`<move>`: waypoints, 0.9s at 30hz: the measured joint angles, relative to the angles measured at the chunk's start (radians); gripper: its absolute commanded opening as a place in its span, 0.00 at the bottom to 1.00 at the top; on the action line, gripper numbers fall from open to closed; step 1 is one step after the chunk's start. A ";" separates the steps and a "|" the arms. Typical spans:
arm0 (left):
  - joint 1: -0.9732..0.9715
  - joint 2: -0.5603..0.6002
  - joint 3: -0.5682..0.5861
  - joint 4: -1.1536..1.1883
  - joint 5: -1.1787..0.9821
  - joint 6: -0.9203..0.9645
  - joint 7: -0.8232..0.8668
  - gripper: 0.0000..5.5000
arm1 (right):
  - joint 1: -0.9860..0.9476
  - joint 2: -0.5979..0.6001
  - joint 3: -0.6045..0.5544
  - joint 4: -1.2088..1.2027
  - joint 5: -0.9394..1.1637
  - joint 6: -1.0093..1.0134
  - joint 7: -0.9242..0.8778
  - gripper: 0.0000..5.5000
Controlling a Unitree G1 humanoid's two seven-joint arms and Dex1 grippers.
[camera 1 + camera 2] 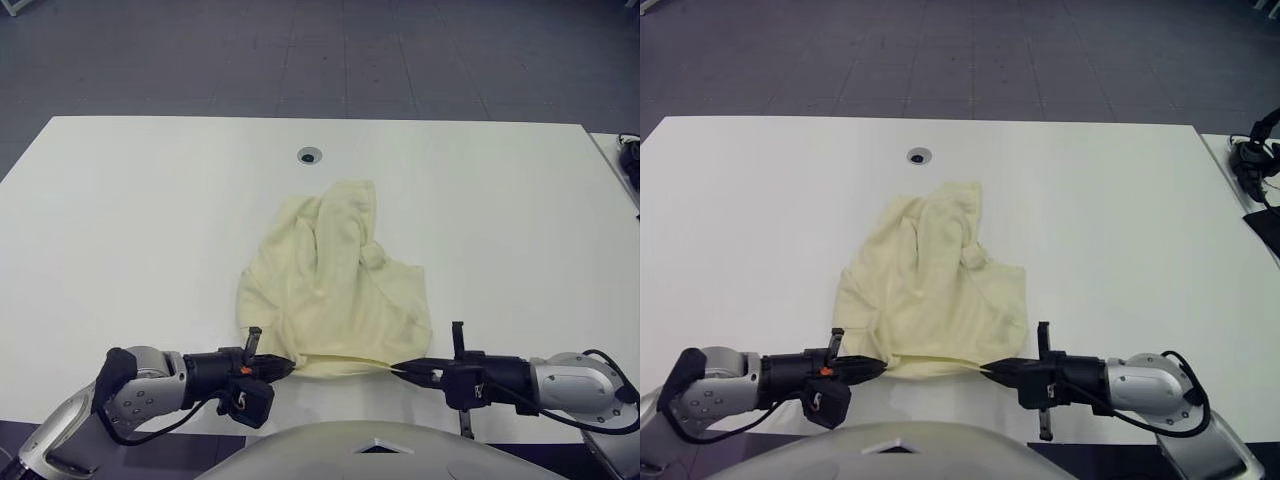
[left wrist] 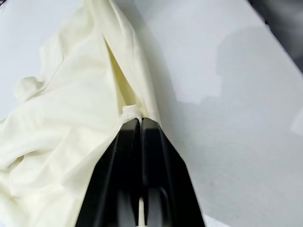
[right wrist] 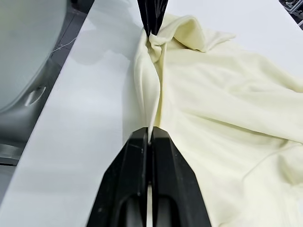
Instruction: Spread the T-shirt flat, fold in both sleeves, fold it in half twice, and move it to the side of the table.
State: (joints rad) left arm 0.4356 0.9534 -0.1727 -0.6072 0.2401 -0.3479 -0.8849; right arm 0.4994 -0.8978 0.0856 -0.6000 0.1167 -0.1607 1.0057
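Pale yellow crumpled cotton T-shirt [image 1: 335, 285] lies bunched near the middle of the white rectangular table [image 1: 130, 230], closer to the robot's edge; the fabric is wrinkled and folded over itself, not spread flat; the near hem is stretched in a taut line between both grippers; left black two-finger gripper [image 1: 287, 367] is clenched on the hem's left corner, fingers pressed together with cloth pinched at the tips [image 2: 132, 113]; right black two-finger gripper [image 1: 400, 369] is clenched on the hem's right corner [image 3: 150, 135]; a small round grey grommet hole [image 1: 310, 155] sits in the tabletop beyond the shirt, well apart from it.
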 measured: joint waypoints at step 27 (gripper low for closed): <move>0.124 0.143 0.108 -0.118 -0.415 0.188 -0.229 0.39 | 0.047 -0.049 0.021 -0.049 0.151 0.136 0.064 0.46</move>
State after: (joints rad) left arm 0.5601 1.0959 -0.0643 -0.7248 -0.1750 -0.1600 -1.1138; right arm 0.5461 -0.9464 0.1062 -0.6494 0.2680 -0.0244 1.0700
